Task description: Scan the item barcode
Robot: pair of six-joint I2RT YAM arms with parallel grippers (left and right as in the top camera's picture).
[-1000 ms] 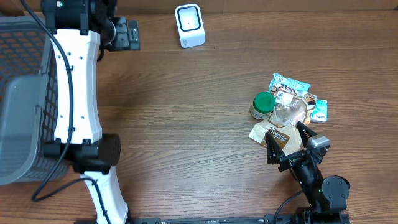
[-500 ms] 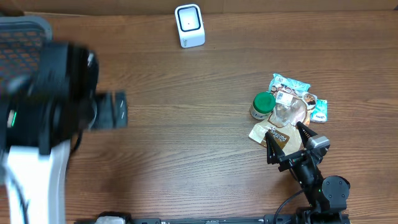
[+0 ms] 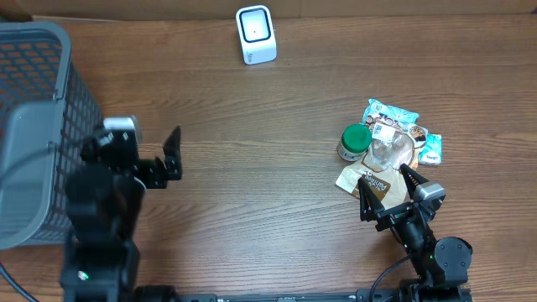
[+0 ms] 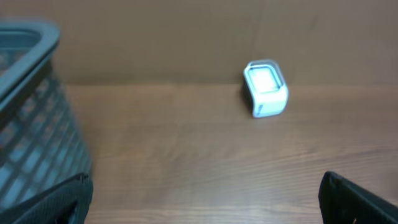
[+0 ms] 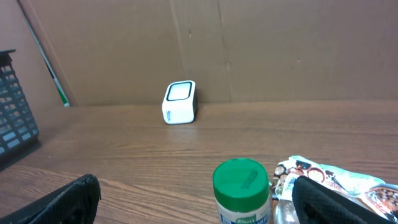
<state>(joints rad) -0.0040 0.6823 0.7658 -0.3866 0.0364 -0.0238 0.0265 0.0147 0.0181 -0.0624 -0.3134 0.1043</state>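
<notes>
Left gripper spread wide, empty, just right of the mesh basket; the basket's contents are not discernible. Right gripper also spread and empty, with the green-lidded jar and snack pouches immediately ahead. The left arm has pulled back from the far edge; the pile is unmoved. Barcode scanner far ahead, with bare table between.

A mock shop checkout (cardboard backdrop): scanner, mesh basket, packaged groceries.

Grey basket partly beyond left edge; pouch labels perhaps barcodes, too small.
</notes>
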